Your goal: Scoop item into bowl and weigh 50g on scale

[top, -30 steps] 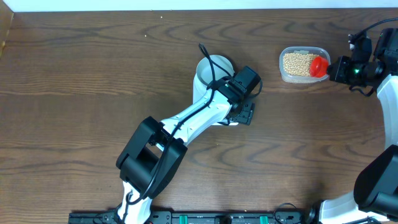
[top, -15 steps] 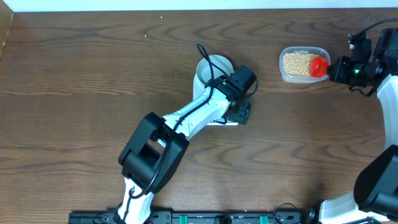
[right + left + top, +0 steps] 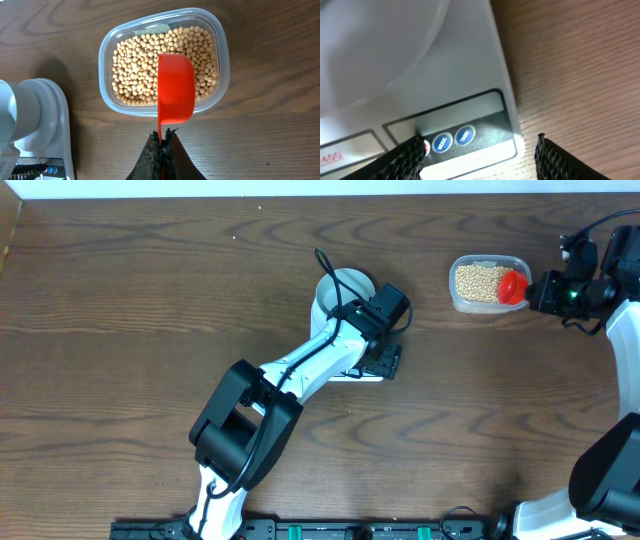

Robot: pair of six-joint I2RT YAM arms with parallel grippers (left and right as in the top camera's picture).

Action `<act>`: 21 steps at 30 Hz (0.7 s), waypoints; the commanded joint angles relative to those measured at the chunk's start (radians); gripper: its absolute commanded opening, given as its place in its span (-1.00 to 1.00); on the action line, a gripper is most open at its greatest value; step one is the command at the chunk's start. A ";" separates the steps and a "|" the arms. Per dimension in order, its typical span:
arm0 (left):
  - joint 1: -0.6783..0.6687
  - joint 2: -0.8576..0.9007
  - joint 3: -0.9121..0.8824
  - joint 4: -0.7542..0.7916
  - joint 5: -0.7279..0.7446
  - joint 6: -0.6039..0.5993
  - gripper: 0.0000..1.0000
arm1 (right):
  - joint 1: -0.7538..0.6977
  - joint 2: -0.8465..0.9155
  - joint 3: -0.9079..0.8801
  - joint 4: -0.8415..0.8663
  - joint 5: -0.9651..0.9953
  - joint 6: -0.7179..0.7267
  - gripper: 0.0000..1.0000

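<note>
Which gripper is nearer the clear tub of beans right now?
Right. The right gripper, shut on the red scoop, holds it over the clear tub; the left gripper is open over the scale, well away.

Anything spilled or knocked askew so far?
Nothing stands out. The beans all lie in the tub, none on the table; the bowl stands upright on the scale; the right claw holds the scoop over the tub.
</note>
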 commanded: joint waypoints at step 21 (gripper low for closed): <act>0.010 0.023 -0.013 -0.006 -0.001 0.009 0.45 | 0.000 0.010 0.012 -0.011 -0.010 -0.016 -0.98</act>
